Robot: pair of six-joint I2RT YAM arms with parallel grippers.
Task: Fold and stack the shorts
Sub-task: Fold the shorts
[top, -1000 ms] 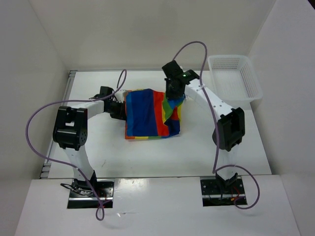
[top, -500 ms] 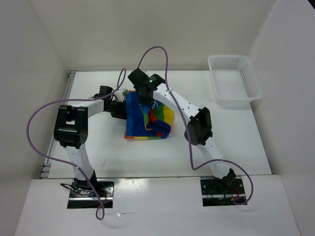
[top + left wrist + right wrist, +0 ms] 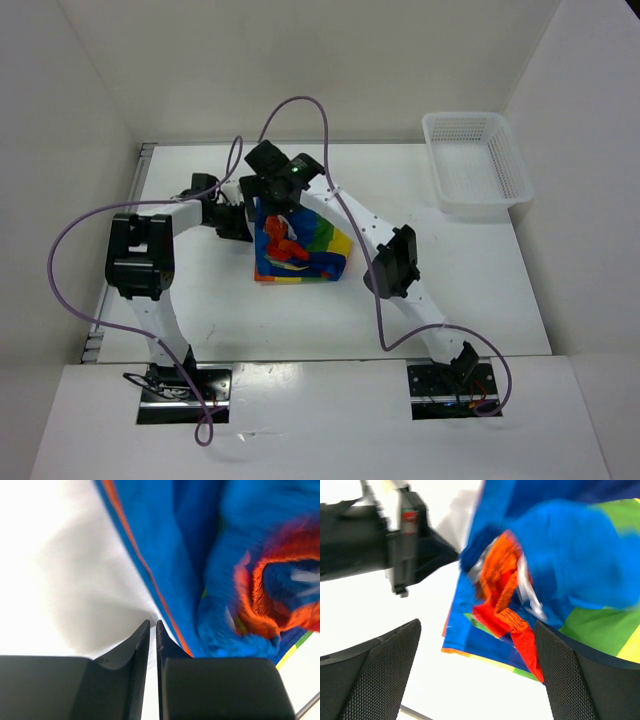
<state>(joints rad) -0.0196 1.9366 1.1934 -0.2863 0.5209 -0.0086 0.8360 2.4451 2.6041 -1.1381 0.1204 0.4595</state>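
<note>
The rainbow-striped shorts [image 3: 305,252] lie bunched in the middle of the table, with a red-orange waistband and white drawstring crumpled on top [image 3: 505,575]. My right gripper [image 3: 276,196] hovers over their left part. In the right wrist view it [image 3: 476,624] stands wide open, with the fabric loose below and between its fingers. My left gripper [image 3: 238,222] sits at the shorts' left edge. Its jaws [image 3: 153,624] are shut to a thin slit showing white table, beside the blue, orange-trimmed edge [image 3: 150,565].
A white mesh basket [image 3: 478,165] stands at the back right corner. The left arm's gripper body [image 3: 395,540] shows close to the right gripper. Purple cables arch over both arms. White walls ring the table.
My right arm swept from the shorts' right side over to their left, dragging the fabric across. Its jaws then opened and let the cloth go. The left arm barely moved.
</note>
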